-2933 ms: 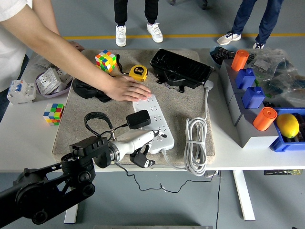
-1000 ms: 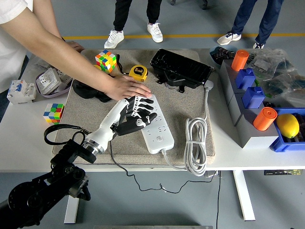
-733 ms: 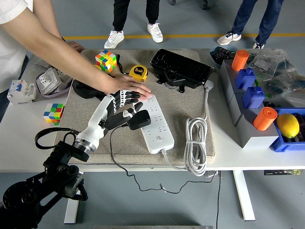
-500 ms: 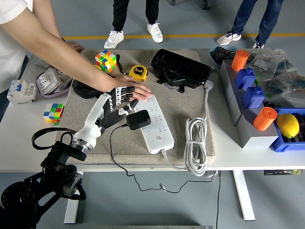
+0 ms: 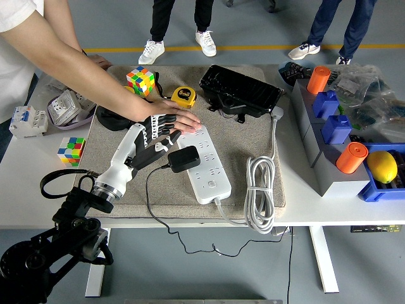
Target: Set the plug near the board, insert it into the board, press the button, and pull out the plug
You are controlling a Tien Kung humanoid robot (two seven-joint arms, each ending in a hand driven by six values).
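A white power strip [image 5: 209, 174] lies on the beige mat [image 5: 240, 136]. A black plug adapter [image 5: 184, 158] sits on the strip's left side, its thin black cord [image 5: 150, 196] trailing toward the table's near edge. My left hand [image 5: 158, 134] hovers just left of the plug and strip, fingers spread and holding nothing; its thumb points toward the plug. A person's hand [image 5: 169, 118] lies flat on the strip's far end, right above my fingertips. My right arm is out of view.
A coiled white cable [image 5: 261, 190] lies right of the strip. Behind it stand a black case [image 5: 240, 92], a yellow tape measure [image 5: 184, 95] and a Rubik's cube [image 5: 140, 80]. Another cube [image 5: 71, 150] sits left of the mat. Grey bins [image 5: 335, 145] line the right side.
My left hand has drawn back leftward off the strip, leaving the plug sitting on it. The person's hand has stayed on the strip's far end.
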